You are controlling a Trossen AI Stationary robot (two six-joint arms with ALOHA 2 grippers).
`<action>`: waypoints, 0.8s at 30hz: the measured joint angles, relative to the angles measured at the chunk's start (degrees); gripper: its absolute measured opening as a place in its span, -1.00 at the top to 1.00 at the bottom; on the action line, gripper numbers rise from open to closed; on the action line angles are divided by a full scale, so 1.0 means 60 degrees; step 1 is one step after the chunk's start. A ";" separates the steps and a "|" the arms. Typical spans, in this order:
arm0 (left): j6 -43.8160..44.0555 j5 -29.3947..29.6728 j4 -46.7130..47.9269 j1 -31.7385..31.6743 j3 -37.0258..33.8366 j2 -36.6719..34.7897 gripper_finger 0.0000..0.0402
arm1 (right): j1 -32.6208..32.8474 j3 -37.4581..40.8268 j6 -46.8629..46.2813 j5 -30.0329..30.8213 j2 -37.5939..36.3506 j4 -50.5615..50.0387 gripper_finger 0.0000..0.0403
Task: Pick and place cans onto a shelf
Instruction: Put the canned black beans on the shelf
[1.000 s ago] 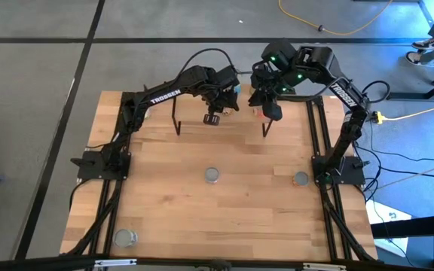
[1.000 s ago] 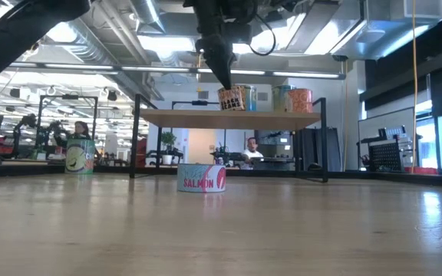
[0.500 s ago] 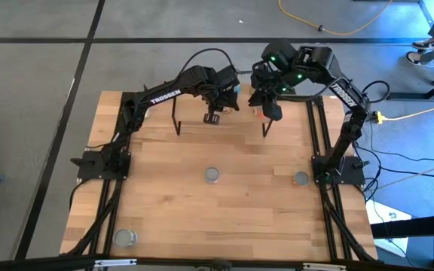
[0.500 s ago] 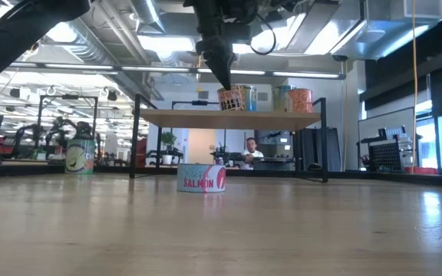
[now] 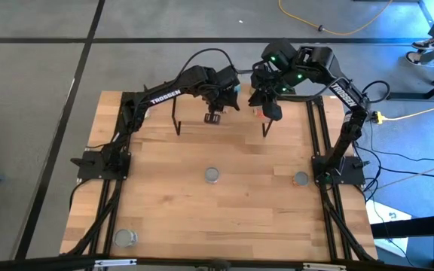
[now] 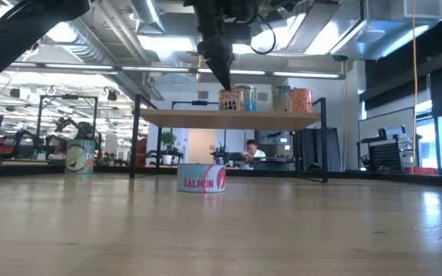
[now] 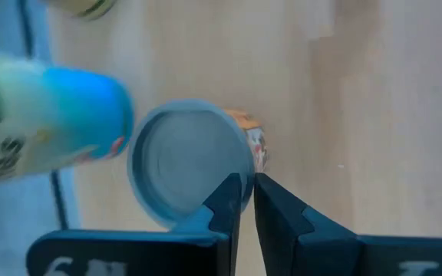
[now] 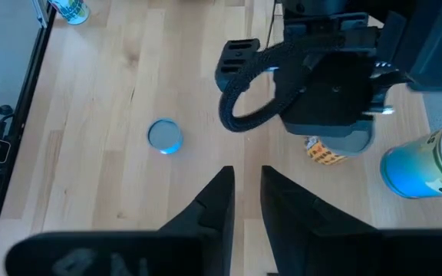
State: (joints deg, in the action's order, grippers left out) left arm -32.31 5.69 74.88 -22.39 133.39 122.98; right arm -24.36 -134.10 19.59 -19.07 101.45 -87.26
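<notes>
The shelf (image 6: 229, 116) stands at the table's far middle (image 5: 239, 119), with several cans in a row on its top. My left gripper (image 7: 246, 193) comes down over the shelf (image 5: 214, 114) and is shut on an orange-labelled can (image 6: 232, 98) with a silvery top (image 7: 186, 161). This can stands at the near-left end of the row. My right gripper (image 8: 247, 192) hovers over the shelf's right end (image 5: 271, 110). It is empty, with only a narrow gap between its fingers. My left gripper pinches the orange can's top rim (image 7: 245, 170) between its two fingers, one finger over the silvery top and one outside the wall. The fingers come from above, slanting down (image 6: 219, 65). The can stands upright on the shelf top.
A taller blue-and-green can (image 7: 44, 126) stands close beside the held one. Four cans sit on the table: a salmon can (image 5: 212, 175) in the middle, one near the right rail (image 5: 301, 178), one at the near left corner (image 5: 126, 238) and a green-labelled one at the far left. People show in the room behind.
</notes>
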 joint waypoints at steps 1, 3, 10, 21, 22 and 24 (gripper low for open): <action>0.0157 0.0285 0.0051 0.0028 0.0071 0.0000 0.84 | 0.0000 0.0000 0.0000 0.0000 0.0000 0.0000 0.67; 0.0317 0.0798 0.0072 0.0117 0.0245 -0.0003 0.83 | 0.0003 0.0000 0.0000 0.0004 0.0000 0.0000 0.67; 0.0068 0.1179 -0.0057 0.0509 0.0239 -0.0595 0.83 | 0.0003 0.0000 0.0022 0.0007 0.0000 0.0000 0.67; 0.0048 0.0600 0.0714 -0.0331 0.0089 -0.0973 0.88 | 0.0003 0.0000 0.0007 0.0004 0.0000 0.0000 0.67; 0.0046 0.0469 0.0738 -0.0489 0.0018 -0.0973 0.91 | 0.0003 0.0000 0.0007 0.0005 0.0000 0.0000 0.67; 0.0075 0.0077 0.0736 -0.0800 -0.0088 -0.0957 0.97 | 0.0003 0.0000 0.0019 0.0004 0.0000 -0.0004 0.67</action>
State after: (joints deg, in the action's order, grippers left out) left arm -31.86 6.15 79.30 -27.19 132.86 117.24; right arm -24.34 -134.10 19.71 -19.05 101.45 -87.29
